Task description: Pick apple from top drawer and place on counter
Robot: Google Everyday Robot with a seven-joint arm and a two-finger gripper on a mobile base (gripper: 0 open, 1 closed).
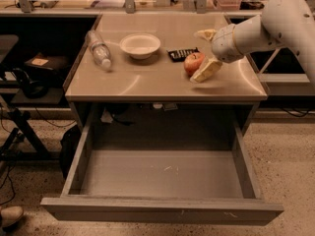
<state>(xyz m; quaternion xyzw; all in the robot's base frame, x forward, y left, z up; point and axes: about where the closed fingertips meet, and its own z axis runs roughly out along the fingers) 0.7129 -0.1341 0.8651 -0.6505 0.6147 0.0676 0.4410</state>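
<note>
Counter and open drawer seen from the front and above, items listed left to right. On the counter (147, 80) lie four loose things: one clear plastic bottle (100, 49) on its side near the left edge (any print on its wrapper is too small to read); one white bowl (140, 44), upright, just right of the bottle; one flat dark wrapped snack bar with rows of white print, whose markings are not legible; and one apple (193, 63), red with a yellowish patch, resting on the tabletop just in front of that bar. To the right of the apple is the single gripper (205, 52), at the end of a white arm (283, 21) that enters from the upper right. Its two pale fingers (206, 70) are spread wide apart and grip nothing: the nearer finger lies low against the apple's right side, touching it or very nearly so, while the farther finger is raised well behind and above the fruit. The apple therefore sits at the mouth of the spread fingers, close to the nearer one. Below, the one top drawer (162, 173) is pulled fully out, its grey floor showing only a few small pale flecks.
</note>
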